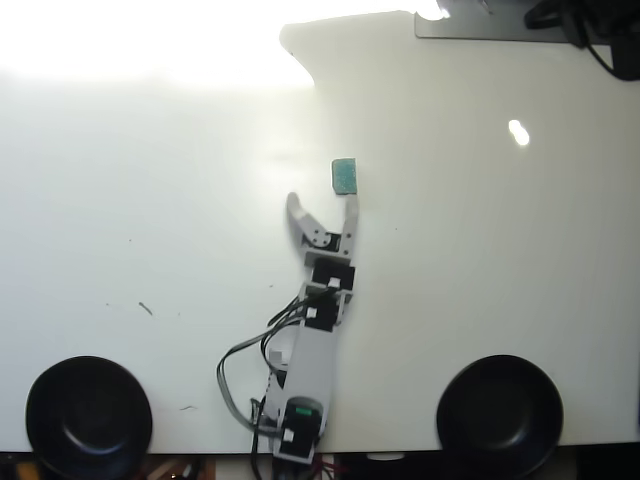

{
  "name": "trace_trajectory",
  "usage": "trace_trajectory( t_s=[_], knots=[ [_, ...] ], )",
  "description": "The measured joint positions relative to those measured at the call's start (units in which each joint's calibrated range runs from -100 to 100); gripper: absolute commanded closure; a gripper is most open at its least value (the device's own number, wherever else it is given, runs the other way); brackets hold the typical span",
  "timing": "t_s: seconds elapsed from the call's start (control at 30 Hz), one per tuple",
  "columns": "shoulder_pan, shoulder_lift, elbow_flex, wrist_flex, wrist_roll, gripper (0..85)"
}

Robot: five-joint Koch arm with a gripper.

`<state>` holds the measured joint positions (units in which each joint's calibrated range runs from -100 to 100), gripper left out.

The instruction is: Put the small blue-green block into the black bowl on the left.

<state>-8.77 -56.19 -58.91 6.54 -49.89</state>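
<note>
The gripper (324,203) is spread wide and empty, with its right tip just below the small blue-green block (345,177) on the white worktop (150,220). Height is hard to judge from above; that tip may nudge the block aside. The black bowl (88,416) waits at lower left.

Pale grey arm (312,360), black servo blocks, looped black cables, green marking, two tapered grey fingers (298,212).

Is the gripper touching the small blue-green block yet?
Cannot tell. In the overhead view the open gripper has one jaw tip right at the small blue-green block's lower edge; no clear gap shows.
</note>
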Motion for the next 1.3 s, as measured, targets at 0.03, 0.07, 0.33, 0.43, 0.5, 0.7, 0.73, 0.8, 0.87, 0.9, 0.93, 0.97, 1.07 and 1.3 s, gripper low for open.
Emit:
trace_trajectory(
  t_s=[0.03, 0.07, 0.33, 0.43, 0.5, 0.7, 0.73, 0.8, 0.87, 0.9, 0.93, 0.97, 1.07, 1.3],
  knots=[
    [-0.4, 2.0, 1.0, 1.0, -0.9, 36.9],
    [-0.8, 4.0, 1.9, 2.0, -1.8, 36.9],
    [-3.3, 19.8, 2.8, 11.1, -7.0, 37.7],
    [-3.4, 25.4, 4.9, 14.5, -7.3, 39.0],
    [-3.7, 28.3, 5.4, 16.4, -7.5, 39.1],
    [-4.3, 37.2, 5.5, 22.1, -8.7, 39.2],
    [-4.4, 38.8, 5.6, 23.4, -8.9, 39.5],
    [-4.6, 41.7, 6.5, 25.9, -9.1, 41.1],
    [-4.7, 43.3, 6.5, 27.6, -9.2, 41.8],
    [-4.7, 43.9, 6.5, 28.3, -9.2, 41.9],
    [-4.7, 44.3, 6.5, 28.8, -9.3, 41.9],
    [-4.7, 44.7, 6.5, 29.1, -9.3, 41.9],
    [-4.7, 46.0, 6.6, 30.1, -9.3, 41.9],
    [-4.5, 46.3, 4.8, 31.4, -8.8, 41.7]
  ],
)
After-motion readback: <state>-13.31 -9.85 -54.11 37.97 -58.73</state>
